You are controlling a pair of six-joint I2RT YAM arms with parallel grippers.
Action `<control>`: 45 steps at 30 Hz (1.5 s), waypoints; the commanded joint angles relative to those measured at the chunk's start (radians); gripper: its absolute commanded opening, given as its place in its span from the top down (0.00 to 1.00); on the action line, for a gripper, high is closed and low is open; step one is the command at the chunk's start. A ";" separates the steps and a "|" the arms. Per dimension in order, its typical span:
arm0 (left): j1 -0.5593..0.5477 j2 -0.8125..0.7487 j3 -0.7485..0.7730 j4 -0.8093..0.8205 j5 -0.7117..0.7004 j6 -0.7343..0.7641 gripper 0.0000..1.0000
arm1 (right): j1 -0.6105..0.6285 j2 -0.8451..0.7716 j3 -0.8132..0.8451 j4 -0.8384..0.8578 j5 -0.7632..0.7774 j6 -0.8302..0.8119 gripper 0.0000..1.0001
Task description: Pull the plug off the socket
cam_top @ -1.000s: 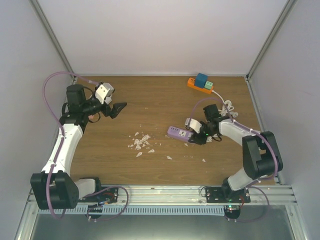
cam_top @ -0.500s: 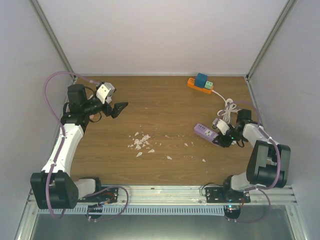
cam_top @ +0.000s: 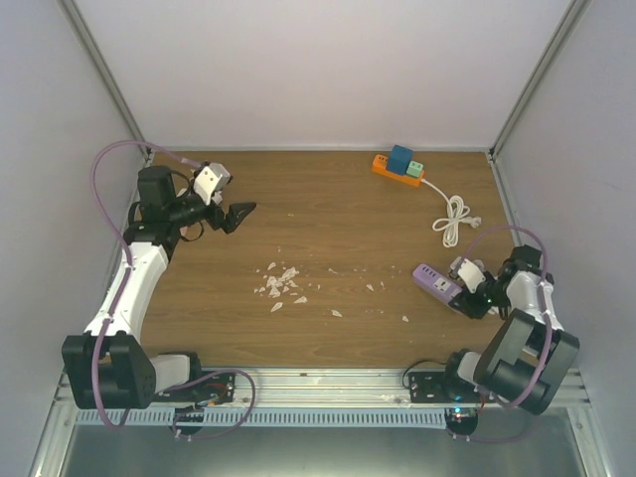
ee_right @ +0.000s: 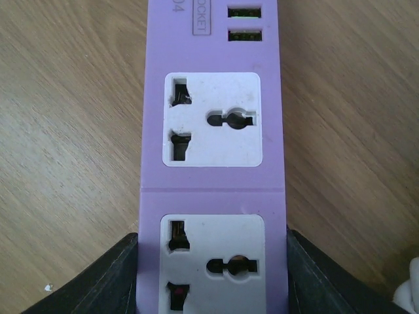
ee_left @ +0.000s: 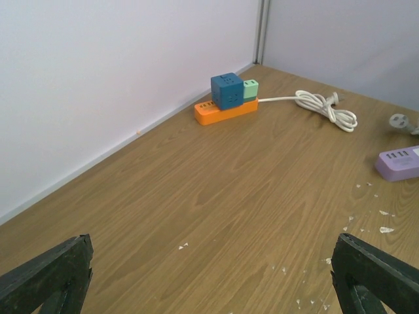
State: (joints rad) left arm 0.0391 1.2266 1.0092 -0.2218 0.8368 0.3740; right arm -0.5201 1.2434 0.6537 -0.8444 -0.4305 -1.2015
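At lower right of the overhead frame: the right claw [cam_top: 462, 295] is pinching one end of a purple power strip [cam_top: 434, 279], its fingers [ee_right: 121, 278] pressing on the strip's two long sides.
Purple power strip: it is pointing away from the claw toward the middle of the tabletop [cam_top: 338, 214]. The wrist view is showing two sockets with nothing plugged into them and two small ports at the far end. Whether it is resting on the wood or hanging just above it cannot be told.
Orange power strip [cam_top: 395, 172]: it is lying at upper right of the overhead frame, near the back wall and well apart from both claws.
Plug: a blue cube adapter [cam_top: 400, 157] and a green plug [cam_top: 416, 168] are sitting seated on the orange strip, side by side and touching.
White cord [cam_top: 452, 214]: it is trailing from the orange strip's right end and lying in a bundled coil between the two strips.
Left claw [cam_top: 237, 215]: it is hovering at upper left of the overhead frame, jaws spread wide and gripping nothing. Its wrist view is looking across the wood at the orange strip.
White chips [cam_top: 281, 283]: they are lying scattered around the centre of the tabletop.
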 commanded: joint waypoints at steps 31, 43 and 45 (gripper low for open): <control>-0.018 0.036 0.004 0.051 -0.003 0.011 0.01 | 0.110 0.348 0.327 0.009 -0.191 -0.096 0.25; -0.021 0.003 -0.011 0.048 0.005 0.001 0.01 | 0.122 0.470 0.685 0.025 -0.299 0.160 0.21; -0.020 -0.001 -0.017 0.048 0.000 0.005 0.01 | 0.126 0.532 0.730 0.087 -0.205 0.196 0.22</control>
State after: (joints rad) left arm 0.0273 1.2537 0.9970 -0.2020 0.8295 0.3744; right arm -0.4030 1.6653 1.3212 -0.8875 -0.7284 -1.1610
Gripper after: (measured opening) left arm 0.990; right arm 0.789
